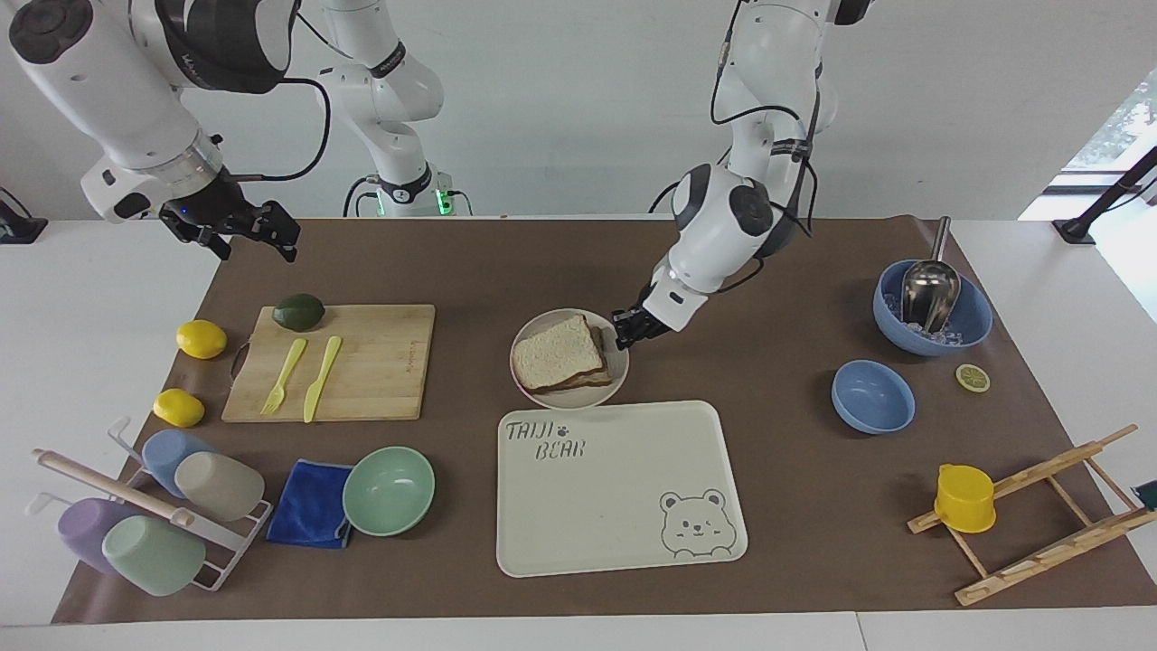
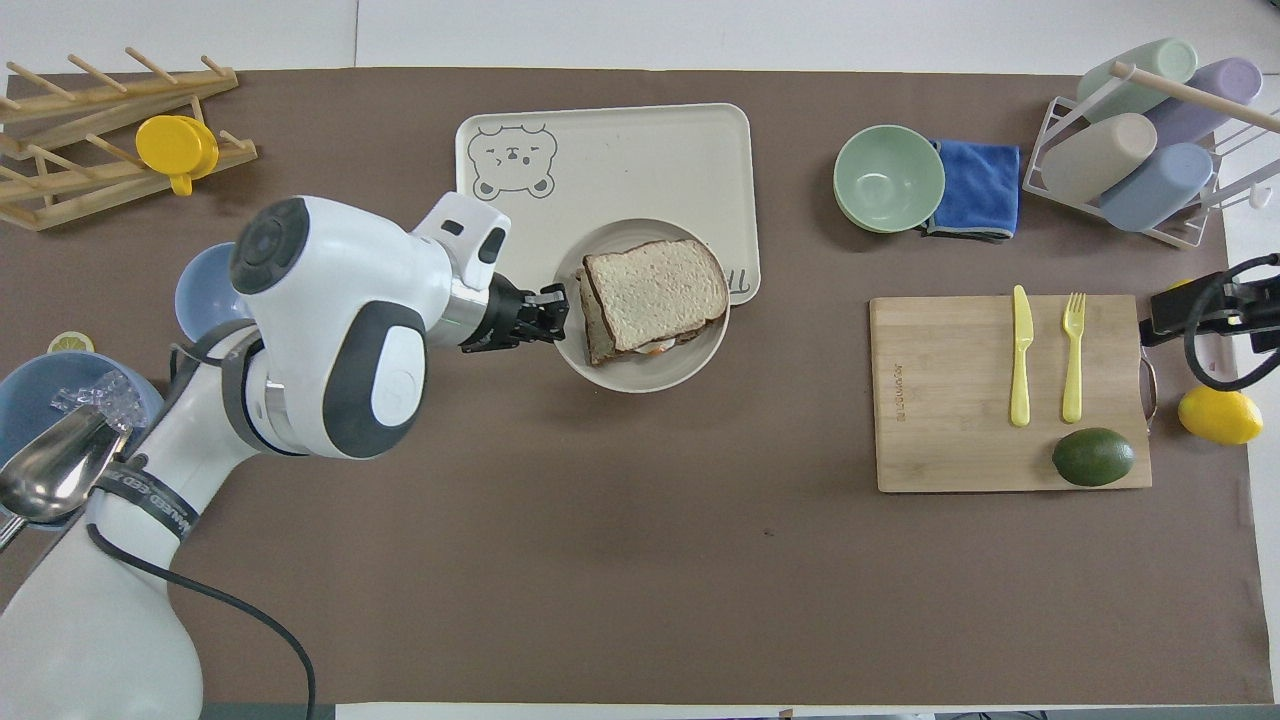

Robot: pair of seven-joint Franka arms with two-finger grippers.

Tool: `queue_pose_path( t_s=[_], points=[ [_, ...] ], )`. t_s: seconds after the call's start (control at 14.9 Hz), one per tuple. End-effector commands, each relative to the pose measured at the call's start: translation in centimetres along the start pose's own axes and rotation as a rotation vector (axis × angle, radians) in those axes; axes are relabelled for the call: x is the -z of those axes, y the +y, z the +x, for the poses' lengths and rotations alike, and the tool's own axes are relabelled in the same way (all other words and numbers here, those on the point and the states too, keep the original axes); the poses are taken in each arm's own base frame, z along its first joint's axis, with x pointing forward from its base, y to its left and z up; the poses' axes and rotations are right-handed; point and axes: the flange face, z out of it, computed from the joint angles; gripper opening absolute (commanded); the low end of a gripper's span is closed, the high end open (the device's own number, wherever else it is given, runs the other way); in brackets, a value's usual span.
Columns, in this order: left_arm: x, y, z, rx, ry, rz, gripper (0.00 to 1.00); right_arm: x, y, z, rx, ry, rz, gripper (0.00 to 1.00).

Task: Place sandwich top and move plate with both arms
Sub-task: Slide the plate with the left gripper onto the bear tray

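The left gripper point(image 1: 624, 331) is clamped on the rim of the plate point(image 1: 533, 393), holding it over the tray point(image 1: 624, 488) edge. The sandwich top point(image 1: 558, 351) lies on the plate, hiding most of the filling. The right gripper point(image 1: 242, 228) waits with fingers apart, partly cut off in the overhead view.

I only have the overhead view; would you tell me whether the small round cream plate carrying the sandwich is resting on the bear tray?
Observer: No. In the facing view the plate seems lifted, just short of the large rectangular cream bear tray, with the left gripper pinching its rim.
Operator: Thank you. Where is the right gripper?
Observer: The right gripper waits raised over the table's corner near the wooden cutting board, holding nothing.
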Motion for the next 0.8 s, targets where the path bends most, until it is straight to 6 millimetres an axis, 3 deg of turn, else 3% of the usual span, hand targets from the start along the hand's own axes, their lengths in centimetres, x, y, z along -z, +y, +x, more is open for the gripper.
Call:
queue_pose_path(
  t_s=[0.0, 0.13, 0.27, 0.33, 0.54, 0.67, 0.74],
  points=[
    [1.2, -0.4, 5.5, -0.001, -0.002, 0.037, 0.0, 0.5, -0.5, -0.2, 0.015, 0.021, -0.013, 1.0],
    [0.0, 0.4, 8.1, -0.001, -0.025, 0.043, 0.0, 0.6, -0.4, -0.3, 0.002, 0.021, -0.006, 1.0],
    [-0.7, -0.3, 11.3, 0.016, -0.007, 0.037, 0.0, 0.4, 0.1, -0.6, -0.004, 0.011, -0.003, 1.0],
    [-2.1, 0.1, 12.3, 0.014, 0.004, 0.035, 0.0, 0.4, 0.2, -0.6, -0.006, 0.009, -0.002, 1.0],
    [-4.9, 0.8, 12.4, -0.031, 0.052, 0.072, 0.0, 0.3, -0.2, -0.6, 0.0, 0.006, -0.003, 1.0],
    [-7.8, 1.1, 11.0, -0.053, 0.069, 0.091, 0.0, 0.3, -0.3, -0.6, 0.002, 0.006, -0.002, 1.0],
    [-8.1, 1.0, 10.9, -0.052, 0.07, 0.094, 0.0, 0.3, -0.2, -0.6, 0.0, 0.006, -0.002, 1.0]
  ],
)
